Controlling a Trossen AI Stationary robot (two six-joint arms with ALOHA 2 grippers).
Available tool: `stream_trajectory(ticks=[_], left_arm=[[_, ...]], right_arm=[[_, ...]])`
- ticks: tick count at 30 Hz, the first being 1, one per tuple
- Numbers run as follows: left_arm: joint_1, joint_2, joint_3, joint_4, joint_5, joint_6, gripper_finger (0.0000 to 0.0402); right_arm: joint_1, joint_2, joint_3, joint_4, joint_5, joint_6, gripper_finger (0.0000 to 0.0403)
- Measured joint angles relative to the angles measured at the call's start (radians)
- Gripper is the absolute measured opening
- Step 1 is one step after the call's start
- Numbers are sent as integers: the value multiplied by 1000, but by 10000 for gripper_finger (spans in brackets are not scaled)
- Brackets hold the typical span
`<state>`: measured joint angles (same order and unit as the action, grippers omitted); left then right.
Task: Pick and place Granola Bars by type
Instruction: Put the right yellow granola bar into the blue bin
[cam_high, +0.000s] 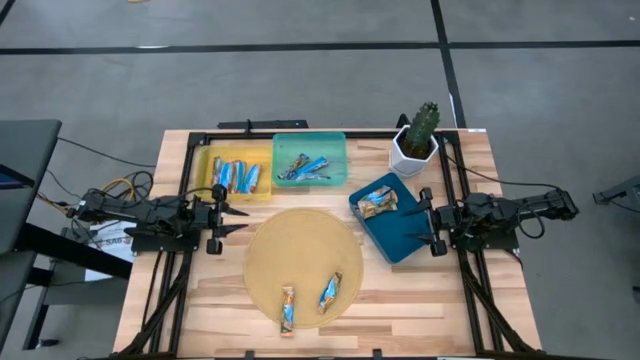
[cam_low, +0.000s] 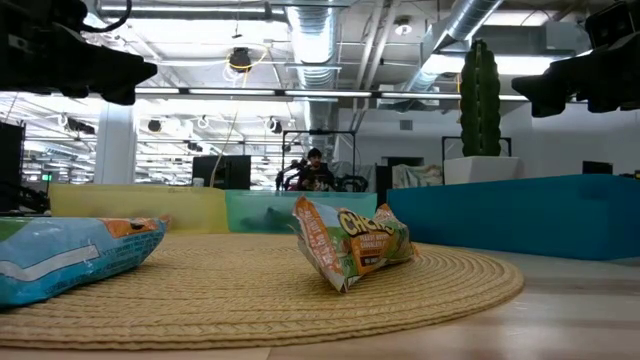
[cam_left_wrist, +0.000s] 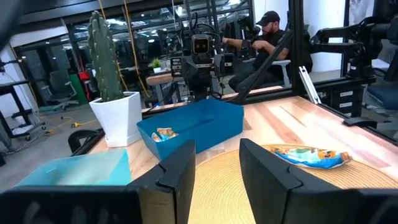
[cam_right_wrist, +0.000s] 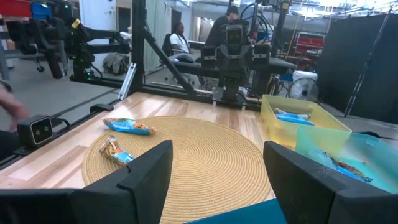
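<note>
Two granola bars lie flat on the round woven mat (cam_high: 298, 258) near the table's near edge: one (cam_high: 288, 309) at the mat's near rim, one (cam_high: 331, 291) to its right. They also show in the right wrist view (cam_right_wrist: 127, 127) (cam_right_wrist: 114, 150). More bars lie in the yellow tray (cam_high: 237, 177), the teal tray (cam_high: 305, 168) and the dark blue tray (cam_high: 378, 201). My left gripper (cam_high: 240, 218) is open at the mat's left rim, empty. My right gripper (cam_high: 424, 217) is open over the dark blue tray's right edge, empty.
A potted cactus (cam_high: 417, 138) stands at the far right behind the dark blue tray (cam_high: 400, 235). The three trays line the far side of the mat. People sit in the room beyond the table (cam_left_wrist: 264, 43).
</note>
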<state>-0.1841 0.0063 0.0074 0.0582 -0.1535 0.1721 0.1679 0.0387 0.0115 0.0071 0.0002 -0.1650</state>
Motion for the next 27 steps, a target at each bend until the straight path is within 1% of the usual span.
stream_trajectory(ticks=[23,25,27], left_arm=[[0,0,0,0,0,12,119],[0,0,0,0,0,1,119],[0,0,0,0,0,2,119]], right_arm=[[0,0,0,0,0,2,244],[1,0,-1,8,0,52,244],[1,0,-1,22,0,171,244]])
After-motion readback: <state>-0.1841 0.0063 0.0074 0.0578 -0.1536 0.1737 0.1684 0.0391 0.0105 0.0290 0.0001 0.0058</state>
